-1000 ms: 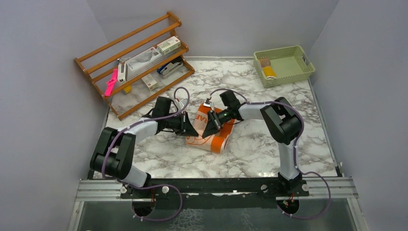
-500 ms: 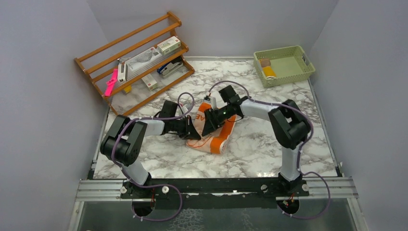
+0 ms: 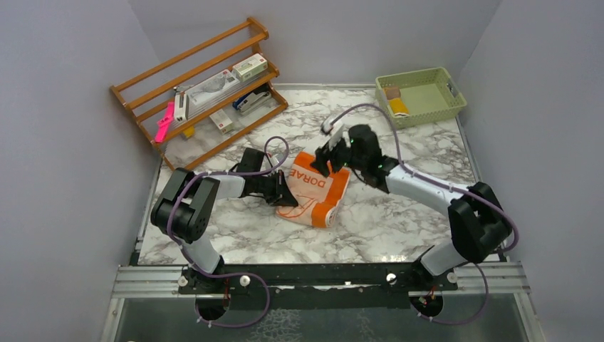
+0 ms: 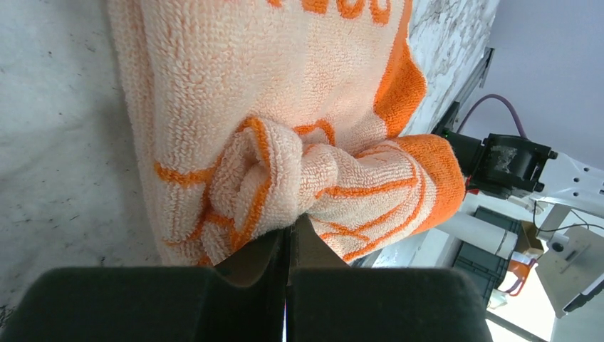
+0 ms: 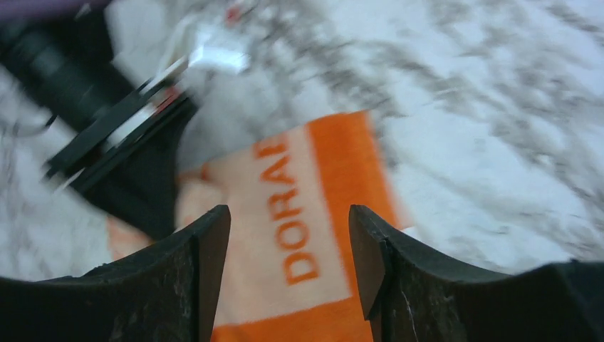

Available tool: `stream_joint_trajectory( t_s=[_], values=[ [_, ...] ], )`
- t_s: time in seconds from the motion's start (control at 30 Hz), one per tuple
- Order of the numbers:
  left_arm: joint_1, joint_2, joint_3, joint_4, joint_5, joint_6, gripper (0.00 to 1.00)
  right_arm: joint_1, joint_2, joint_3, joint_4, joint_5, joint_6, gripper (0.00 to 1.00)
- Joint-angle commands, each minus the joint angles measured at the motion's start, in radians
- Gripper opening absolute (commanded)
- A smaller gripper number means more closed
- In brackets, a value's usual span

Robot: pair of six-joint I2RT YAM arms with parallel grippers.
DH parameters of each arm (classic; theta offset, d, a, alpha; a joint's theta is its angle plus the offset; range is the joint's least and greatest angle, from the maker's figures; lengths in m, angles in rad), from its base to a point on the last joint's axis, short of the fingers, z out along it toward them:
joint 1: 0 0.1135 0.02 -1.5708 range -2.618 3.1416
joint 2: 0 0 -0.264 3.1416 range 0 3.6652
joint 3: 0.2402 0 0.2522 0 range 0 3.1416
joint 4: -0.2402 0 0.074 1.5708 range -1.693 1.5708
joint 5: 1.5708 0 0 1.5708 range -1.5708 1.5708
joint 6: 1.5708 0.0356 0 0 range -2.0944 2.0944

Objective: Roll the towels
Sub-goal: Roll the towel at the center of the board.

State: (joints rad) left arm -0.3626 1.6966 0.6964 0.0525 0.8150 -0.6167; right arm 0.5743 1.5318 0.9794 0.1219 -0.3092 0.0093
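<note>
Just one orange towel [image 3: 315, 191], left gripper [image 4: 288, 241] pinching it, right gripper [image 5: 288, 217] spread.

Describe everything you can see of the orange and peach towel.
The orange and pale peach terry-cloth towel is looped, fluffy cloth with solid orange bands at its ends, orange letters reading DORAE and an orange outline drawing. It lies folded and slanted on the marble-patterned tabletop, mid-table. One edge is bunched into a small tight curl, pinched in the shut left claw. The open right claw hangs above its far, lettered end, apparently not touching it.
</note>
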Motion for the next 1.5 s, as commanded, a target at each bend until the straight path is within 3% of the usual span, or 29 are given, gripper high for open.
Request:
stream_joint_trajectory(
  t_s=[0.0, 0.17, 0.3, 0.73, 1.17, 1.37, 1.47],
  values=[
    [-0.008, 0.027, 0.004, -0.058, -0.095, 0.042, 0.0, 0.2, -0.138, -0.14, -0.031, 0.084, -0.33, 0.63],
    [-0.008, 0.051, 0.01, -0.063, -0.082, 0.038, 0.0, 0.21, -0.123, -0.147, -0.138, -0.073, -0.399, 0.64],
    [-0.009, 0.058, 0.012, -0.065, -0.086, 0.033, 0.0, 0.222, -0.04, -0.105, -0.226, -0.111, -0.387, 0.61],
    [-0.007, 0.011, 0.021, -0.128, -0.12, 0.044, 0.0, 0.225, 0.077, -0.053, -0.302, -0.286, -0.208, 0.58],
    [-0.006, 0.01, 0.006, -0.148, -0.135, 0.049, 0.0, 0.236, 0.061, -0.057, -0.348, -0.339, -0.149, 0.59],
    [-0.002, -0.046, 0.003, -0.154, -0.119, 0.03, 0.0, 0.315, 0.056, -0.08, -0.344, -0.25, -0.134, 0.58],
    [0.009, -0.081, 0.003, -0.155, -0.096, 0.01, 0.0, 0.353, 0.068, -0.099, -0.33, -0.191, -0.118, 0.51]
  ],
)
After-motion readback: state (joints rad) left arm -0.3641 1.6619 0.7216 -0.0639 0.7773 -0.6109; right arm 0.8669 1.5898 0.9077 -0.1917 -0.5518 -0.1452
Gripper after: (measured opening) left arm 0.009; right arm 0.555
